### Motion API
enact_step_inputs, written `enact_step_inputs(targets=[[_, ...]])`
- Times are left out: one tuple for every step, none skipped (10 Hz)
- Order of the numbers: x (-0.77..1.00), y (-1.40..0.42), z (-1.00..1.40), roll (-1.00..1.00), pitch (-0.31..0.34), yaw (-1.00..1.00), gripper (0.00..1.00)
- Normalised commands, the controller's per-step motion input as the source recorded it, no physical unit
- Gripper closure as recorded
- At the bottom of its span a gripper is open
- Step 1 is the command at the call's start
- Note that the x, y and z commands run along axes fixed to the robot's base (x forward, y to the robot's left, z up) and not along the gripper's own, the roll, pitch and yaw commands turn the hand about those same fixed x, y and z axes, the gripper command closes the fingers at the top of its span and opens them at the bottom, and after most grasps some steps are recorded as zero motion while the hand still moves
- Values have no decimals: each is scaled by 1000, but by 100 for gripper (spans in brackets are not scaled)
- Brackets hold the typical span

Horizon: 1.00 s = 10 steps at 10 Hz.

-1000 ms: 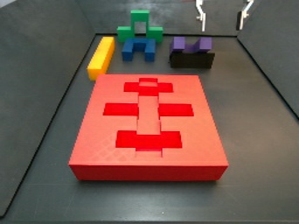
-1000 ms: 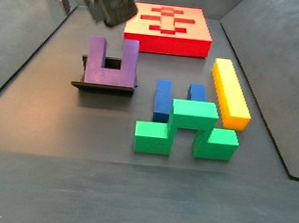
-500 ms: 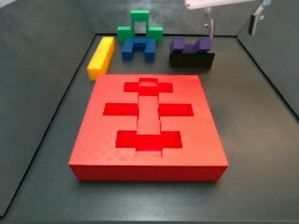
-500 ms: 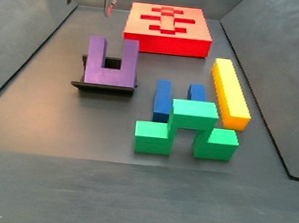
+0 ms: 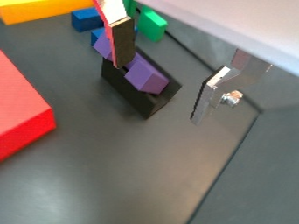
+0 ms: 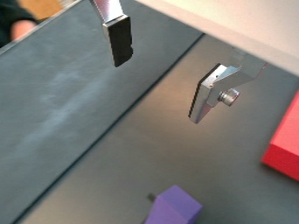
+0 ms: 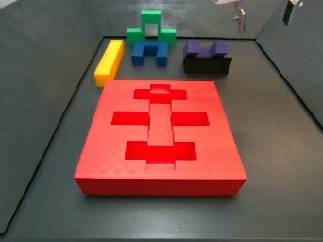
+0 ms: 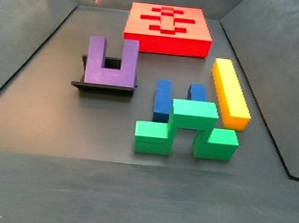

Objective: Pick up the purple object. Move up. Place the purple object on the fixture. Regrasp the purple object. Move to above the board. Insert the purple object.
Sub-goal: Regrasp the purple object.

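Gripper (image 5: 167,59): raised high above the dark surface (image 8: 66,165), only its fingertips showing at the top edge in both side views (image 7: 263,9). Jaws open wide, nothing between them. In both wrist views the fingers (image 6: 117,35) appear as flat silver plates with dark pads, well apart from each other.

Purple object (image 8: 110,62): U-shaped block, two prongs with a notch between. Seated in the fixture (image 8: 104,86), free of the gripper. In a side view (image 7: 207,47) its prongs point upward; in a wrist view (image 5: 142,72) it lies below the gripper, beside one finger pad.

Fixture: low black block, standing on the surface near the side wall, apart from the board.

Board (image 7: 158,137): large red slab with darker recessed cross-shaped cut-outs in its top. All cut-outs unoccupied. Corner visible in both wrist views (image 6: 284,140).

Yellow bar (image 8: 230,91): long block, lying flat just beside the blue arch block (image 8: 178,99).

Green blocks (image 8: 188,128): stepped group, standing close to the blue arch block.

Placement: coloured blocks grouped together, apart from the fixture, the yellow bar's end close to the board.
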Motion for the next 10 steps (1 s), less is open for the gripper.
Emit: enact_step_inputs(targets=[[83, 74, 114, 351, -260, 694, 0], [114, 51, 191, 414, -226, 680, 0], [151, 17, 194, 623, -163, 620, 0], [169, 0, 166, 891, -86, 537, 0], [234, 0, 143, 1000, -51, 429, 0], [223, 0, 89, 1000, -66, 357, 0], [211, 0, 49, 1000, -74, 297, 0], [137, 0, 9, 1000, -100, 226, 0], [77, 0, 0, 1000, -91, 0, 0], [66, 0, -31, 874, 0, -163, 0]])
